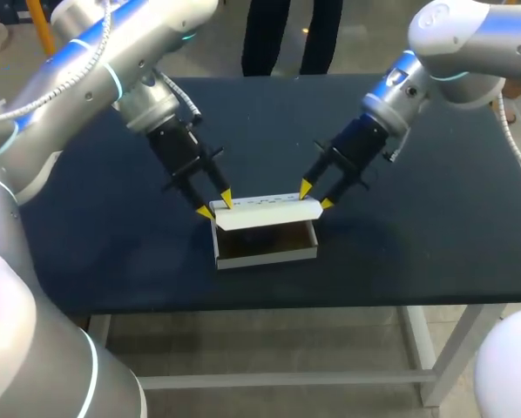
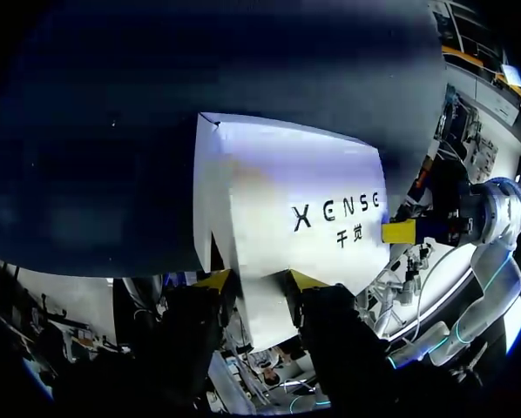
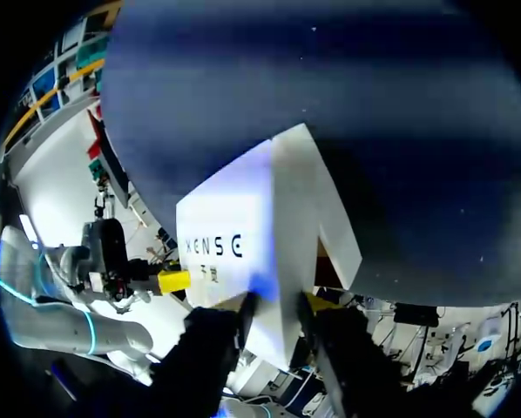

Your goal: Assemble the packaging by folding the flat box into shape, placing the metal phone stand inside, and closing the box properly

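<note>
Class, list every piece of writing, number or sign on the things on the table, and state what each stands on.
Outer white face of the box, both wrist views: one line of dark capital letters, a brand mark, not spelled out here.
Same face, just beneath: two smaller dark characters, part of that mark.
Head view, lid flap: a row of tiny dark marks, too small to read.
The table: no writing.
</note>
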Robot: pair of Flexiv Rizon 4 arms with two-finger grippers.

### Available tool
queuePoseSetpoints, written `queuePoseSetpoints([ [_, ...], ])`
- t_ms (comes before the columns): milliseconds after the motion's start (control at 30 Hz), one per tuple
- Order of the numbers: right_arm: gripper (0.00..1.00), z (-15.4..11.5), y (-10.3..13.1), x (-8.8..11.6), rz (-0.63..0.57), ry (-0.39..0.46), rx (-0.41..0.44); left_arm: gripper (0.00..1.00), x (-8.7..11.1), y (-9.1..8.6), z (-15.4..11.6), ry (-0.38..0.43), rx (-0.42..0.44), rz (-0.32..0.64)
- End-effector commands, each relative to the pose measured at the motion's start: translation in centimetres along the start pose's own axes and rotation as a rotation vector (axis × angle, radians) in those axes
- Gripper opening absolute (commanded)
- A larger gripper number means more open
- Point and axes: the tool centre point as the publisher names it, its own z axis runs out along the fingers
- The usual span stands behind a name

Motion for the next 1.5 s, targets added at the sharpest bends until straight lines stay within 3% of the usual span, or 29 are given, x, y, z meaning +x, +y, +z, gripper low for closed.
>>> queuePoseSetpoints([
  [33,0.40,0.1,0.5,0.9,0.002,-0.007,0.019,0.40,0.8,-1.0,0.0,-0.003,-0.097,-0.003],
  [1500,0.40,-0.1,1.3,2.7,0.039,-0.028,0.040,0.40,1.6,-2.6,-1.5,0.028,-0.183,-0.048],
])
